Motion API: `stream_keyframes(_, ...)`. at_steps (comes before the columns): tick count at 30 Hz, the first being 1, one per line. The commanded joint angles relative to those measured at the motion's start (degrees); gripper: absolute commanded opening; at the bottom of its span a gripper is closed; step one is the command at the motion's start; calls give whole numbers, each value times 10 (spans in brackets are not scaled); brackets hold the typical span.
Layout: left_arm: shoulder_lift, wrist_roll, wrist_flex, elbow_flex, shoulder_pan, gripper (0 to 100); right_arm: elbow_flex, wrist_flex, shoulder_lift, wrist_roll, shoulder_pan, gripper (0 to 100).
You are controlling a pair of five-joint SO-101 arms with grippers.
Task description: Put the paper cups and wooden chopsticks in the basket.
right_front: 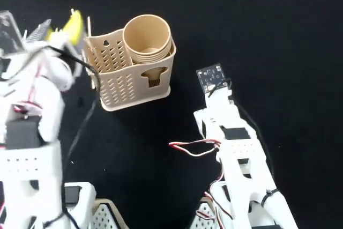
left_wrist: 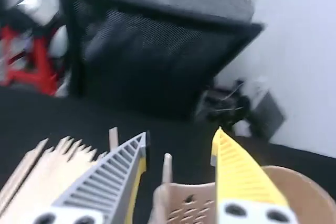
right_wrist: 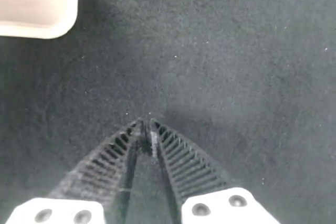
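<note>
Chopsticks [left_wrist: 167, 165] stood upright at the basket [right_front: 128, 87] rim, just beside the left pincer [left_wrist: 181, 132], jaws spread; right pincer [right_wrist: 145, 129], pressed together, lay farther off.

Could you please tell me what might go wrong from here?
1. The left gripper is open, with a chopstick showing between its jaws at the basket edge; the stick could fall outside.
2. That arm sits close to the basket wall, so a careless move might shove or tip it, cups included.
</note>
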Motion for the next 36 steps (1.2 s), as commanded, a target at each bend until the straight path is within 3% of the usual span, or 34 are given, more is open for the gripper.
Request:
stream_keyframes(1, 130, 0, 137, -180, -64, 208, -4, -11, -16, 2, -6, 15)
stream_keyframes(8, 425, 30, 275, -418, -109, 208, -4, -11, -16, 2, -6, 15)
stream_keyframes(19, 814, 54, 310, -720, -104, 209, -4, -11, -16, 2, -6, 15)
stream_keyframes(30, 1082, 53, 373, -991, -72, 209, -5, -11, -17, 2, -6, 15)
stream_keyframes(36, 1163, 53, 380, -1044, -63, 209, -5, -11, -17, 2, -6, 15)
